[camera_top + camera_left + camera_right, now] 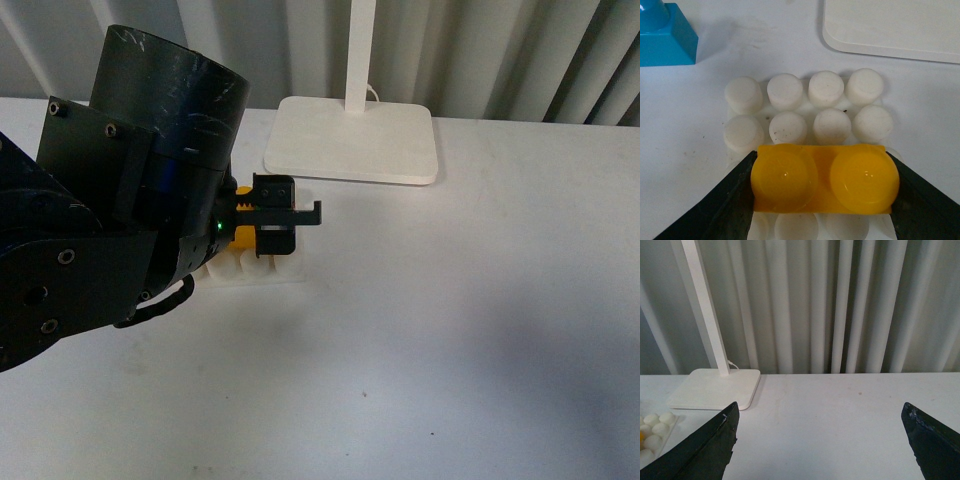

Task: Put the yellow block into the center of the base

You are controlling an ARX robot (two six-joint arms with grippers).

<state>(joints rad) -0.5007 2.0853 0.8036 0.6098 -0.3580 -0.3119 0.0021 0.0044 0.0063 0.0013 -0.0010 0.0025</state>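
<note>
No legible text, label, brand, number or sign showing in any view; all surfaces appearing unmarked.

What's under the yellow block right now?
The white studded base: two stud rows show beyond the yellow block, another peeks out opposite. Studs directly beneath are covered, so seating can't be judged.

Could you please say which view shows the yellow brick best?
Left wrist view: the small yellow two-stud plastic brick sits large, gripped by the left pincer. Front view shows a sliver; right wrist view, practically nothing.
</note>
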